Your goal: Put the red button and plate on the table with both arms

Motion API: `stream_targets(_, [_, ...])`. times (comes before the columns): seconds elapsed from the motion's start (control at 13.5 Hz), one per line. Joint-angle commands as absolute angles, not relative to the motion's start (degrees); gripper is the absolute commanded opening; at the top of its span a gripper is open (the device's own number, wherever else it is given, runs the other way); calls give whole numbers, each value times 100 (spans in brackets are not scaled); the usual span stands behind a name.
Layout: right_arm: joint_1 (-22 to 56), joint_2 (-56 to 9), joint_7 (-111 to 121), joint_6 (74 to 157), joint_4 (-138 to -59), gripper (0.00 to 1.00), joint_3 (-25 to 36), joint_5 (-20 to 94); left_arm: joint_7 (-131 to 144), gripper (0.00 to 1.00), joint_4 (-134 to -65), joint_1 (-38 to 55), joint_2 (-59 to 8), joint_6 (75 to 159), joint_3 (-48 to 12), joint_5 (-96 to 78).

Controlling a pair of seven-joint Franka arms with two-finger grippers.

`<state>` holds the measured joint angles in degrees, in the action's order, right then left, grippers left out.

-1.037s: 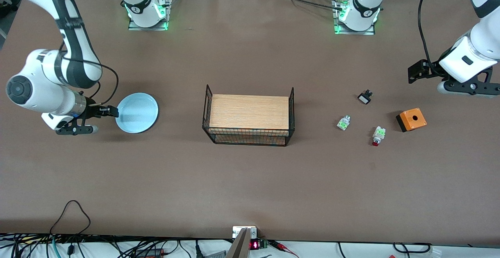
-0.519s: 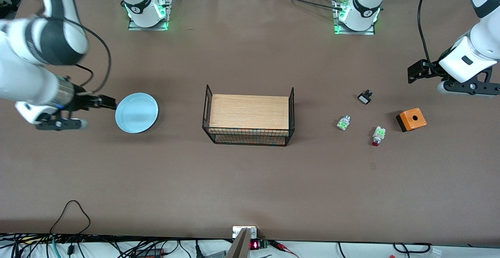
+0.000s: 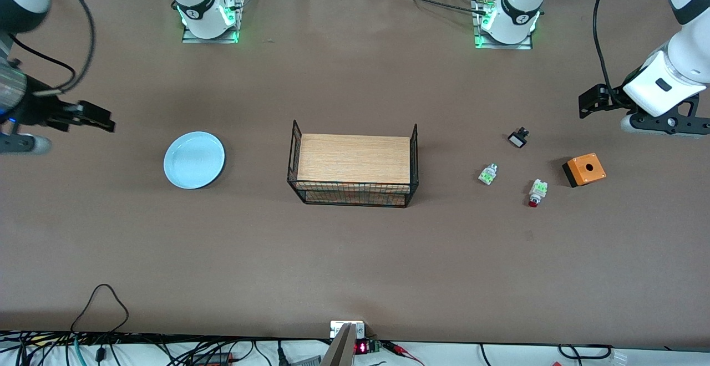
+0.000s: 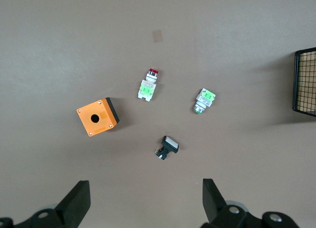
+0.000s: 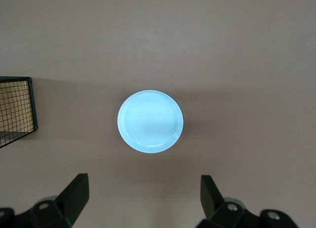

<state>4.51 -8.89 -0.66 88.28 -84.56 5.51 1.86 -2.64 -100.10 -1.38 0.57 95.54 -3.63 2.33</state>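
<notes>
The pale blue plate (image 3: 194,159) lies flat on the brown table (image 3: 355,260) toward the right arm's end; it also shows in the right wrist view (image 5: 150,121). My right gripper (image 3: 101,120) is open and empty, raised clear of the plate near the table's end (image 5: 143,196). The red button (image 3: 535,192) lies on its side on the table toward the left arm's end, and shows in the left wrist view (image 4: 148,87). My left gripper (image 3: 589,102) is open and empty, held above the table near that end (image 4: 145,198). The left arm waits.
A black wire rack with a wooden top (image 3: 353,169) stands mid-table. Beside the red button lie an orange box with a hole (image 3: 584,169), a green-patched piece without a red tip (image 3: 487,174) and a small black-and-white piece (image 3: 518,138).
My right gripper has drawn back from the plate's rim and risen toward the right arm's end of the table. The plate stays in place. The left arm has not moved.
</notes>
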Motion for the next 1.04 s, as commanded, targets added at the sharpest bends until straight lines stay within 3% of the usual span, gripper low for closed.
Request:
stream_targets(0.0, [334, -791, 88, 8552, -8385, 100, 606, 132, -255, 100, -9809, -184, -53, 9457, -361, 193])
stream_targets(0.37, [316, -98, 114, 9289, -9508, 100, 607, 79, -237, 100, -9677, -167, -97, 9474, -387, 220])
stream_targets(0.96, [334, -18, 114, 8930, -9422, 100, 580, 17, -237, 100, -9580, -176, -158, 9492, -360, 211])
